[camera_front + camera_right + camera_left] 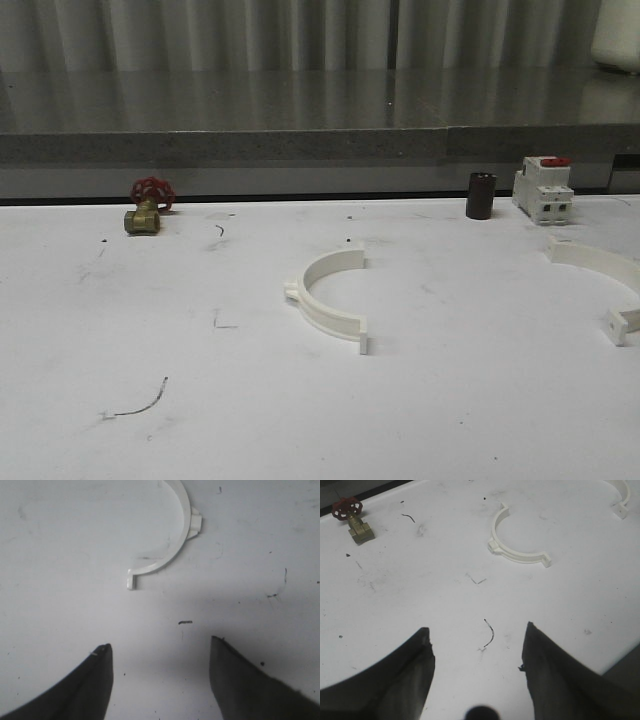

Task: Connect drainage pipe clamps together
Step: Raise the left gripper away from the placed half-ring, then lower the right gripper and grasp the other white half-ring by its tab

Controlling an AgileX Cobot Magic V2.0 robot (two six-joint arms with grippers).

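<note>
Front view: the first clamp half (327, 299) lies flat on the white table (200, 400), its open side facing the breaker (543, 189). The second clamp half (603, 277) lies well apart from the first, nearer the viewer than the breaker and cut off by the picture edge. A dark cylinder (481, 195) stands just beside the breaker. A brass valve with a red handwheel (148, 205) sits far from the breaker, across the table, at the same depth. Left wrist view: the left gripper (477, 647) is released, its two dark fingers (415, 670) spread wide with bare table between them, grasping nothing; the wrist looks down and forward at a slant. The first clamp half (512, 542) lies well ahead of the fingertips; one end of the second half (621, 497) shows beyond it. Right wrist view: the right gripper (160, 650) is likewise spread and empty, pointing nearly straight down at the table. The second clamp half (170, 540) lies near, ahead of the fingertips and apart from them.
</note>
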